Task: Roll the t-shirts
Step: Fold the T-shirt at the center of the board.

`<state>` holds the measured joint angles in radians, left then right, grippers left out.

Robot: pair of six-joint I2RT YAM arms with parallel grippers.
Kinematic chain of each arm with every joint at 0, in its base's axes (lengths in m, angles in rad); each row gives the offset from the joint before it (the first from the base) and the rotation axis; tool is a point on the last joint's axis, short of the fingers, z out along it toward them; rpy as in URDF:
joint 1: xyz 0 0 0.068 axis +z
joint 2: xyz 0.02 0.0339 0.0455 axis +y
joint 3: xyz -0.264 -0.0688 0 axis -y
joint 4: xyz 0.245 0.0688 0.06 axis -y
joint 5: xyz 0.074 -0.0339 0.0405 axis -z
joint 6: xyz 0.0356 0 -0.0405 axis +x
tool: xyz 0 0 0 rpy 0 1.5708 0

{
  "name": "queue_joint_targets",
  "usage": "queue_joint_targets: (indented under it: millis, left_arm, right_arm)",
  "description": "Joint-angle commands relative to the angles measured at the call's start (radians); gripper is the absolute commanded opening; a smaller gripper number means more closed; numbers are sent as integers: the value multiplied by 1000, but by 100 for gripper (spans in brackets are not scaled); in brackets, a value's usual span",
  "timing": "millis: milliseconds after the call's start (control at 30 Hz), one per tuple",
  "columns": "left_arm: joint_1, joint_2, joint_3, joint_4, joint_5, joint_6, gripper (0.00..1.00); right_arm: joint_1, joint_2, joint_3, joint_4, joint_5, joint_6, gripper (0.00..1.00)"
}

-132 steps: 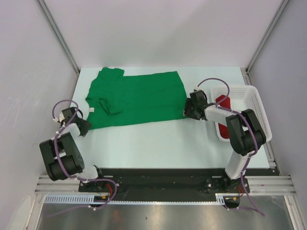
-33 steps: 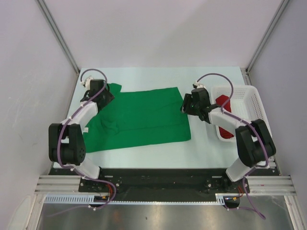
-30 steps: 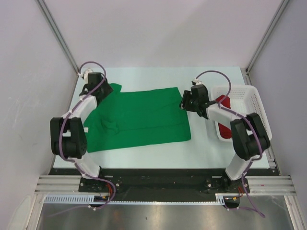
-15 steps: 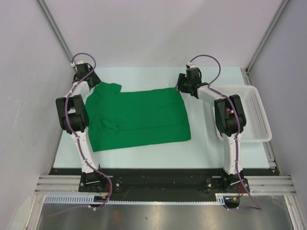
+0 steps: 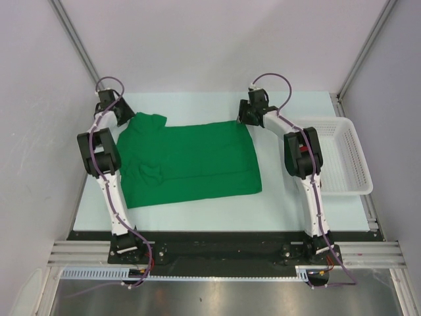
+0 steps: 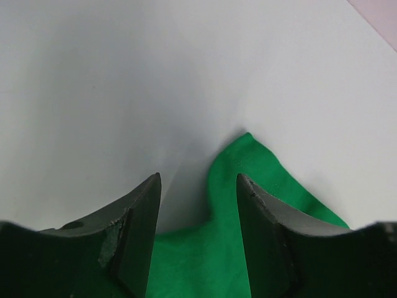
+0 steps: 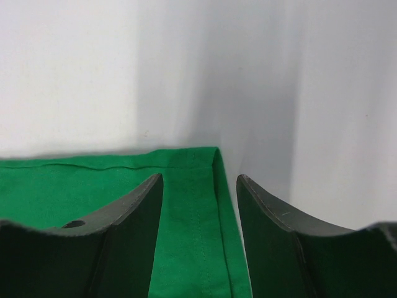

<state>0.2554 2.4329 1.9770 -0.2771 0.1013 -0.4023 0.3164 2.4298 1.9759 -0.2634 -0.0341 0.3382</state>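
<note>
The bright green t-shirt [image 5: 191, 161] lies spread flat on the white table [image 5: 197, 204], with a small crease near its left side. My left gripper [image 5: 123, 114] is open at the shirt's far left corner. In the left wrist view its jaws [image 6: 198, 180] stand either side of a green cloth tip [image 6: 248, 155] without pinching it. My right gripper [image 5: 243, 117] is open at the shirt's far right corner. In the right wrist view it [image 7: 199, 180] straddles the stitched hem corner [image 7: 186, 162]. The red t-shirt is hidden behind my right arm.
A white plastic mesh basket [image 5: 342, 155] stands at the table's right edge, partly covered by my right arm. Both arms are stretched far out along the shirt's two sides. Grey walls and metal frame posts enclose the table at the back and sides.
The shirt first shifted nearer and straightened. Over the last second both arms stretched away to its far corners, and the shirt stayed still.
</note>
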Motion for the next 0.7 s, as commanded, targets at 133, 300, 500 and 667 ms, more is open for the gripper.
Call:
queue_joint_targets:
  millis: [133, 300, 500, 667]
  left_arm:
    - [-7, -18, 2, 9, 83, -26, 49]
    - [-7, -15, -1, 18, 87, -26, 32]
    - [-7, -12, 2, 27, 98, -29, 13]
    - [-7, -8, 2, 33, 110, -33, 6]
  right_arm:
    - [-4, 28, 72, -57, 33, -5, 59]
    - [-4, 40, 110, -68, 34, -21, 61]
    - [-5, 89, 207, -128, 65, -30, 60]
    - [6, 94, 186, -128, 62, -4, 50]
